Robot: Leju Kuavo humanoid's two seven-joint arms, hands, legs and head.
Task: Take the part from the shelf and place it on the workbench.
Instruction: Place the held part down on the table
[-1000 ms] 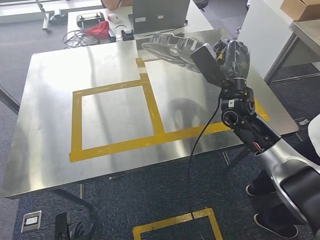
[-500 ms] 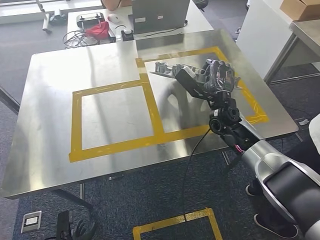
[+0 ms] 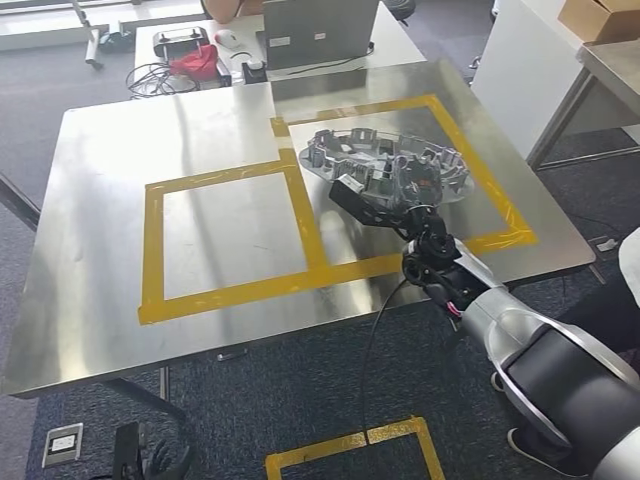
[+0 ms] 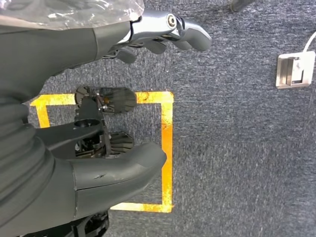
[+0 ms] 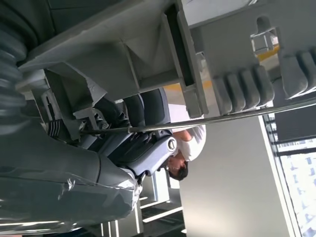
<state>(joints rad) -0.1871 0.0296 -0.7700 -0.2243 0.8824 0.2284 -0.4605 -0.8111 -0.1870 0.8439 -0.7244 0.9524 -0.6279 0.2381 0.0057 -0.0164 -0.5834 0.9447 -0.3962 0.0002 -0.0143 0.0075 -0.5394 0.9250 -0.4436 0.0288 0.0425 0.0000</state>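
Observation:
The part (image 3: 385,160), a flat grey cast-metal piece with ribs and holes, lies low over the right yellow-taped square (image 3: 494,195) of the steel workbench (image 3: 98,200). I cannot tell whether it rests fully on the surface. My right hand (image 3: 381,195) grips the part's near edge from the front. In the right wrist view the part's ribbed underside (image 5: 149,44) is very close, with my right hand (image 5: 74,173) curled against it. My left hand (image 4: 56,49) hangs over the carpet, fingers (image 4: 168,29) spread and holding nothing.
A second yellow-taped square (image 3: 226,235) marks the workbench's middle. Behind it a table carries a laptop (image 3: 321,30), cables and a red object (image 3: 192,57). A white bench (image 3: 528,70) stands at the right, a person's shoes (image 3: 543,450) by the steel workbench's near right corner. Yellow tape (image 3: 355,445) marks the floor.
My right arm has come down and nearer, bringing the part from a raised, tilted position down flat over the right taped square.

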